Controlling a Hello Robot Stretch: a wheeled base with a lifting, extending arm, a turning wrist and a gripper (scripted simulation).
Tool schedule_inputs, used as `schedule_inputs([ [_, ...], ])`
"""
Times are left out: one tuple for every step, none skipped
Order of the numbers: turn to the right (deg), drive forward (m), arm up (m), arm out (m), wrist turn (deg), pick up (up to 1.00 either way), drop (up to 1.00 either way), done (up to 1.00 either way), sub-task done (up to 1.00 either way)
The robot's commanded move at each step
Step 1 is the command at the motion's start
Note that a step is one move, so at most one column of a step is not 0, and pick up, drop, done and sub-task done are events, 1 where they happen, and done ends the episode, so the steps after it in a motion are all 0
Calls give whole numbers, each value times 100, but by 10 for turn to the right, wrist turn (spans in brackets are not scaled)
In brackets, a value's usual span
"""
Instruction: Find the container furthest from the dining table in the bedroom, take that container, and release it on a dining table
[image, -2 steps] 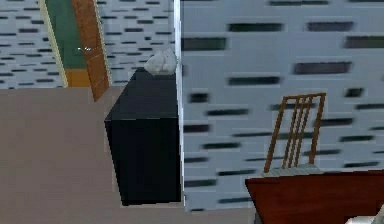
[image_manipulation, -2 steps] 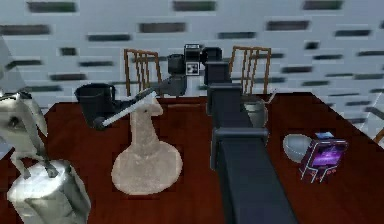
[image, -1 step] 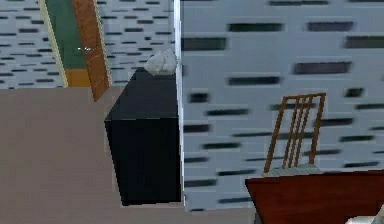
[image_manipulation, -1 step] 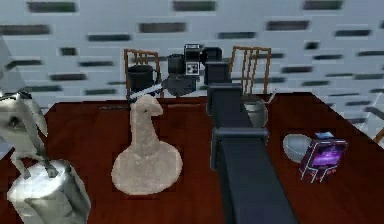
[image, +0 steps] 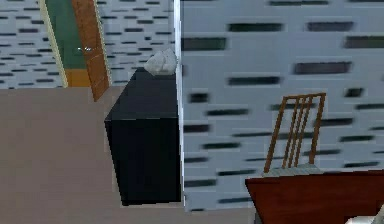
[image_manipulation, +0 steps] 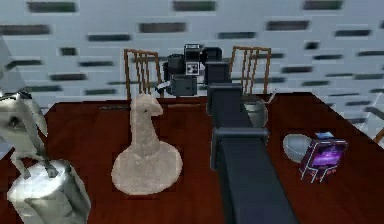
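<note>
In the arm side view you see the dark arm (image_manipulation: 240, 150) reach out over the dining table (image_manipulation: 90, 112), which is dark red-brown wood. At the arm's far end is the gripper (image_manipulation: 170, 88), up near the far edge of the table, with a wooden chair (image_manipulation: 143, 68) right behind it. You cannot tell if the gripper has anything in it. A second chair (image_manipulation: 251, 65) stands at the far side too, right of the arm. A small grey thing (image_manipulation: 258, 108) sits on the table just right of the arm, partly hidden by it. Farther right and nearer lies a grey bowl shape (image_manipulation: 298, 147), with a purple and black thing (image_manipulation: 325, 160) just beside it. One of the grey things may be the container, but you cannot tell which. Left of the arm stands a tan animal statue (image_manipulation: 146, 150), and at the far left a white statue (image_manipulation: 25, 125). In the forward view you see a black cabinet (image: 145, 150) beside a brick wall (image: 280, 80), a grey lump (image: 160, 62) on top of it, and a wooden door (image: 88, 45) far off on the left.
</note>
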Motion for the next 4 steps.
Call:
schedule_inputs([
  [0, 0, -32, 0, 0, 0, 0, 0, 0],
  [0, 0, 0, 0, 0, 0, 100, 0, 0],
  [0, 0, 0, -10, 0, 0, 0, 0, 0],
  [0, 0, 0, 0, 0, 0, 0, 100, 0],
])
